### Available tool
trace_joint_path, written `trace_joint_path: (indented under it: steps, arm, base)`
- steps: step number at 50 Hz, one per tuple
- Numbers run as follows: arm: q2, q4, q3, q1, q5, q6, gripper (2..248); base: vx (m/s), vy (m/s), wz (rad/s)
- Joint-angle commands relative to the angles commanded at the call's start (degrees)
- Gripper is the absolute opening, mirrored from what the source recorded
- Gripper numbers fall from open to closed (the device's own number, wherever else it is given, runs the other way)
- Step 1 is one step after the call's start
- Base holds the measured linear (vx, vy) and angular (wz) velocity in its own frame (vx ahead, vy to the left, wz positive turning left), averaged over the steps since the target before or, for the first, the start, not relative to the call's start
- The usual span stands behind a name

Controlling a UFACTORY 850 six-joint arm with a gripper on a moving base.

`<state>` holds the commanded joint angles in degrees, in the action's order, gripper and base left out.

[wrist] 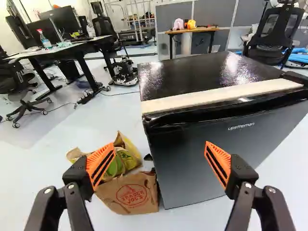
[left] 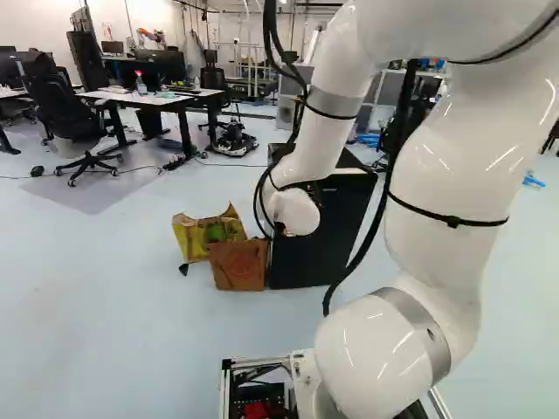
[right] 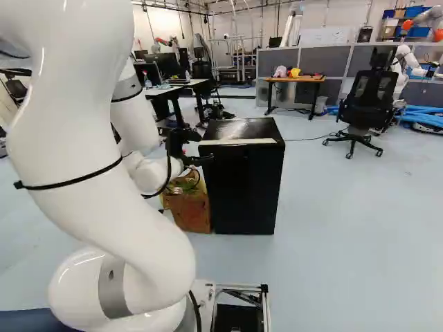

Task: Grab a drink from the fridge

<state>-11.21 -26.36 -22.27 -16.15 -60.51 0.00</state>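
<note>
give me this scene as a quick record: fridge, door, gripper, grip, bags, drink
fridge: small, black, on the floor
door: closed
gripper: open, fingers apart, facing the fridge's front
grip: nothing held
bags: brown paper bag beside the fridge; yellow-green bag behind it
drink: none seen; fridge interior hidden

A pale blue-grey floor (right: 332, 228) runs back to white walls (left: 166, 17). At the left of the left base view, a black office chair (left: 63, 112) stands near a white-topped desk (left: 122, 97). Grey partitions (right: 342, 59) rise behind a wooden table (right: 304, 79) in the right base view; light glints softly.
</note>
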Motion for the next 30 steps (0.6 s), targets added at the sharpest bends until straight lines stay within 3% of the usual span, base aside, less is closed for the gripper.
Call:
trace_joint_path:
  steps: [30]
  arm:
    - [-6.89, -5.08, -2.83, -2.61, -7.22, 0.00, 247]
  base:
    - [0.000, 0.000, 0.000]
